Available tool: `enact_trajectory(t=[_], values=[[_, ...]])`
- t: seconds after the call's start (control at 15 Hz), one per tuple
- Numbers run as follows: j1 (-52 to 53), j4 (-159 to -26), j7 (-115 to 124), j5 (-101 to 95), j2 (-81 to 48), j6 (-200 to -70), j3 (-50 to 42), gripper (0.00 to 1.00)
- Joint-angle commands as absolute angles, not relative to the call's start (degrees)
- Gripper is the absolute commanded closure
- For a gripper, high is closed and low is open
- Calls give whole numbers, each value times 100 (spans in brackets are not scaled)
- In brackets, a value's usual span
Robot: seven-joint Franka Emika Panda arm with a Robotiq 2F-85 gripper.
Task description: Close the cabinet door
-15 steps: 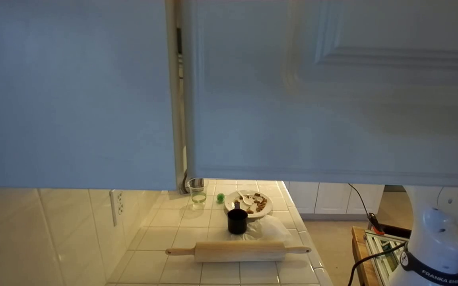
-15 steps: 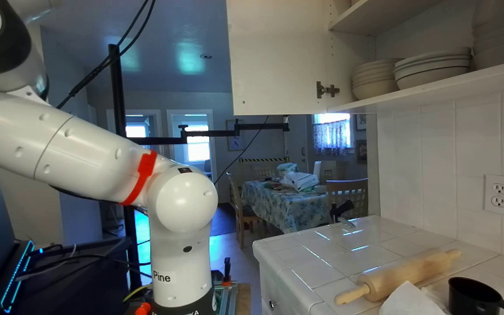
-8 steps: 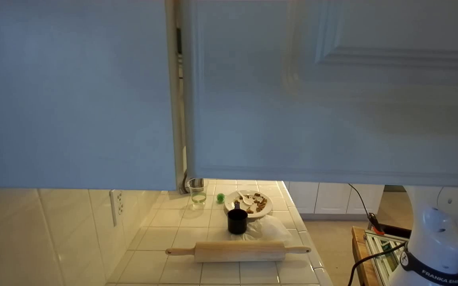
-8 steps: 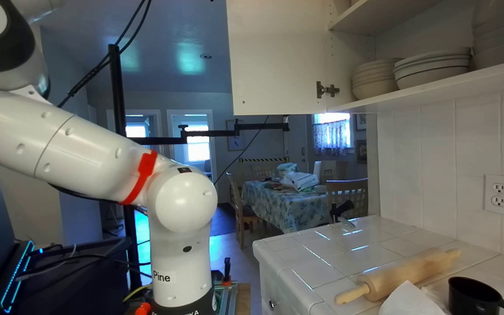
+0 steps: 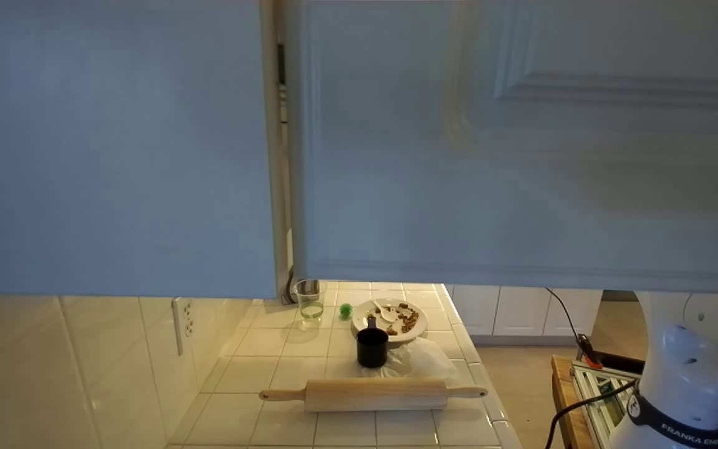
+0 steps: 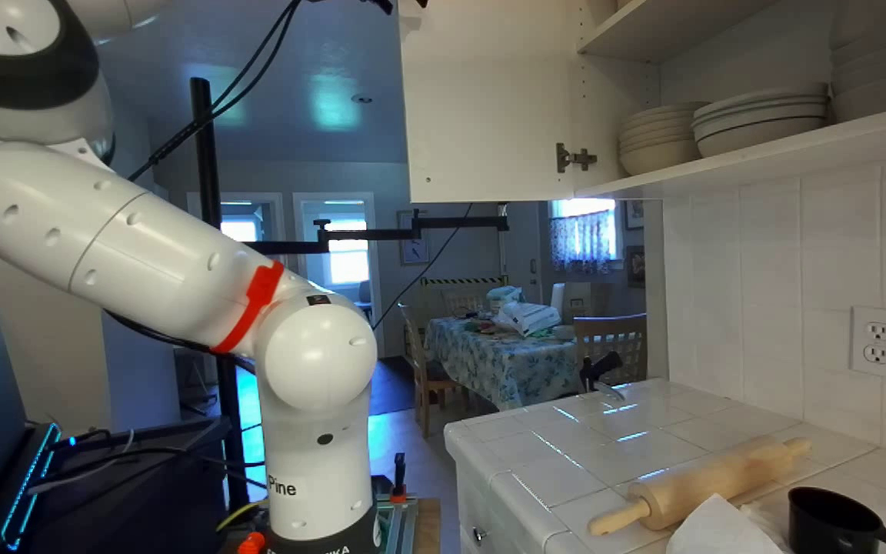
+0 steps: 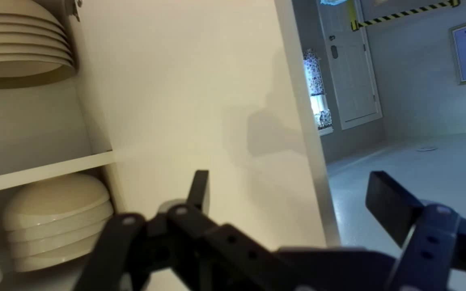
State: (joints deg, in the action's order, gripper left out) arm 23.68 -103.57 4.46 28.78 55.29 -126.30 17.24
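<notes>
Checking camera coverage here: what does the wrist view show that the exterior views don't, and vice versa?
Only the wrist view: the gripper close up and open. Only the exterior views: the rolling pin, black cup and tiled countertop. Shared: the open cabinet door and, in an exterior view, stacked bowls.

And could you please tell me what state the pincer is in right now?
Pincer: open, holding nothing; in the wrist view the cabinet door shows behind it, not gripped.
</notes>
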Motion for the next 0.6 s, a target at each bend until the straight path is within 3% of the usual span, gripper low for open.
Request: enact_trajectory(t=[0.0,0.53], values=[[1941,-9968,915,2675,5381,-12534,1937,0],[694,-9300,1676,1525,5423,-11794,2282,0]])
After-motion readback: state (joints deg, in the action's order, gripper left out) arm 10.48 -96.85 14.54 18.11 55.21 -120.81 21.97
